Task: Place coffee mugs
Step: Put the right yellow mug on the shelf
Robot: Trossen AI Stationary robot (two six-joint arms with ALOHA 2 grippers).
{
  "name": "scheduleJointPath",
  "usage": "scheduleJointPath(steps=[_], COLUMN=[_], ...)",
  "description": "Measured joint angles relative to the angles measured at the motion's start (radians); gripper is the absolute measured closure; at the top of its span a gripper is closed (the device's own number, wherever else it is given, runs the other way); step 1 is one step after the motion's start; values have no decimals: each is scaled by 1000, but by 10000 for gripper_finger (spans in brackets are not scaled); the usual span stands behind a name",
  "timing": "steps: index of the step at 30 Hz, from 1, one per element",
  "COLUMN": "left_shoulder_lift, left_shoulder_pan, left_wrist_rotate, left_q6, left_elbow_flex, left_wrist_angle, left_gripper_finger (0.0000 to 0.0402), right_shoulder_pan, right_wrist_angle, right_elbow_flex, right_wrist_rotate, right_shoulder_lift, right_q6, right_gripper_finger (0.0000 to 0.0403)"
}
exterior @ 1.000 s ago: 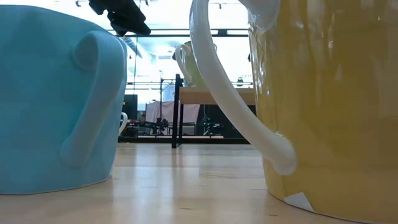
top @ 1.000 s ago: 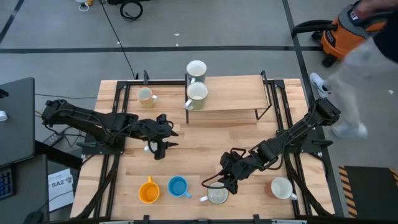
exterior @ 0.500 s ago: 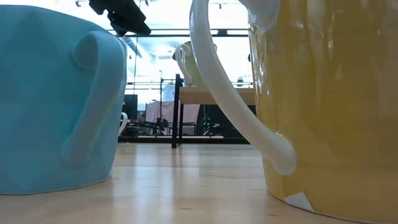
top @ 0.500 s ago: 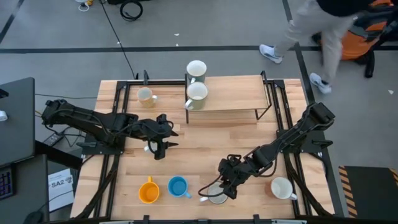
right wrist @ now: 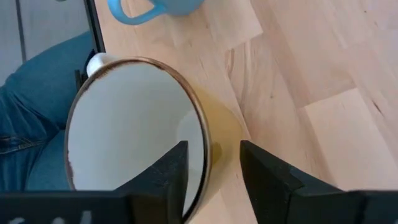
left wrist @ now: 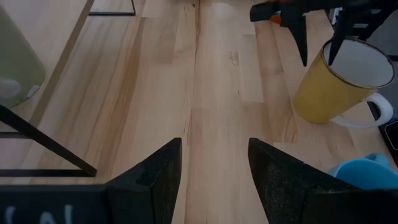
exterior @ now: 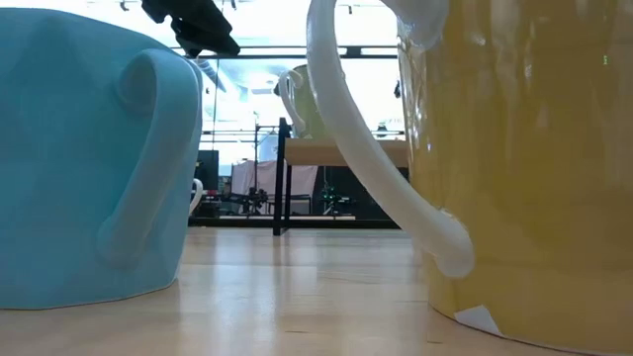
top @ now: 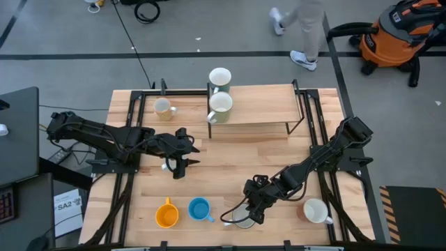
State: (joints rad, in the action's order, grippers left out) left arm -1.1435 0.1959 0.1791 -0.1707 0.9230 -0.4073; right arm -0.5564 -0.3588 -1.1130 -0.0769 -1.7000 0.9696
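A yellow mug (top: 242,220) with a white inside and a white handle (exterior: 376,178) stands on its base near the table's front edge. My right gripper (top: 249,209) is open at its rim (right wrist: 202,134), one finger inside and one outside the wall. A blue mug (top: 201,209) and an orange mug (top: 166,214) stand to its left, and a cream mug (top: 317,210) to its right. A white mug (top: 220,77) and a pale green mug (top: 221,104) sit on the raised shelf (top: 265,104). My left gripper (top: 178,164) hangs open above bare wood at mid-left. My right gripper straddles the yellow mug's wall at the rim (right wrist: 207,155) on the side away from the handle, slanting down from the right. One finger (right wrist: 165,180) is inside, the other (right wrist: 267,177) outside. Whether either finger touches the wall, I cannot tell. The mug stands upright on the table.
Another cream mug (top: 164,108) stands at the far left beside the shelf's black legs (top: 209,111). Black rails (top: 129,139) run along both table sides. Open wood lies between the shelf and the front row of mugs. A person walks on the floor beyond the far edge.
My right gripper has sunk and moved a little toward the table's near edge, coming down over the yellow mug's rim. The left arm has kept still.
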Motion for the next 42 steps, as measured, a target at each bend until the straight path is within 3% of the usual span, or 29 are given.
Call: scheduleJointPath(steps=[12,28,42], left_shoulder_lift=[0,0,0], left_shoulder_pan=[0,0,0], left_wrist_rotate=[0,0,0], left_q6=[0,0,0], left_elbow_flex=[0,0,0], left_wrist_angle=[-1,-1,-1], left_gripper_finger=[210,210,210], right_shoulder_pan=[3,41,152], right_wrist_angle=[-9,-5,-123], right_elbow_flex=[2,2,1], right_wrist_rotate=[-5,10,70], right_shoulder_lift=[-3,37,290], right_q6=[-4,-7,-121], right_gripper_finger=[375,374,373])
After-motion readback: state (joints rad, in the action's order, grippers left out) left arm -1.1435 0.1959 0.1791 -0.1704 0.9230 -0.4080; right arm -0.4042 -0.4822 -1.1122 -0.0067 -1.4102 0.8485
